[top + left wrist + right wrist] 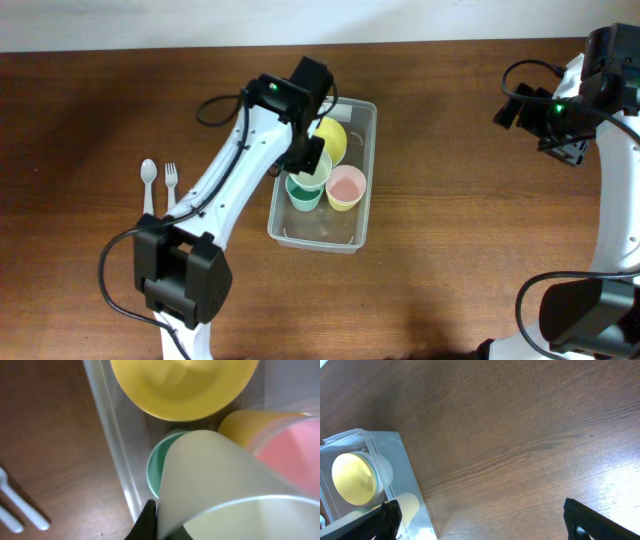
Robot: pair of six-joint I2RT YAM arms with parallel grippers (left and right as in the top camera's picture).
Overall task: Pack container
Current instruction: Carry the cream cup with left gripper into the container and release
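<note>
Clear container (372, 160) has room at one end; left gripper (308, 160) pinches a pale cup (215, 475) by its wall. Right gripper (482, 516) is spread wide over the table (480, 250).

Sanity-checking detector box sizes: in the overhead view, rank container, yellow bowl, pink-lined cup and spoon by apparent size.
1. container
2. pink-lined cup
3. yellow bowl, partly hidden by the left arm, so somewhat below the cup
4. spoon, smallest by area
</note>
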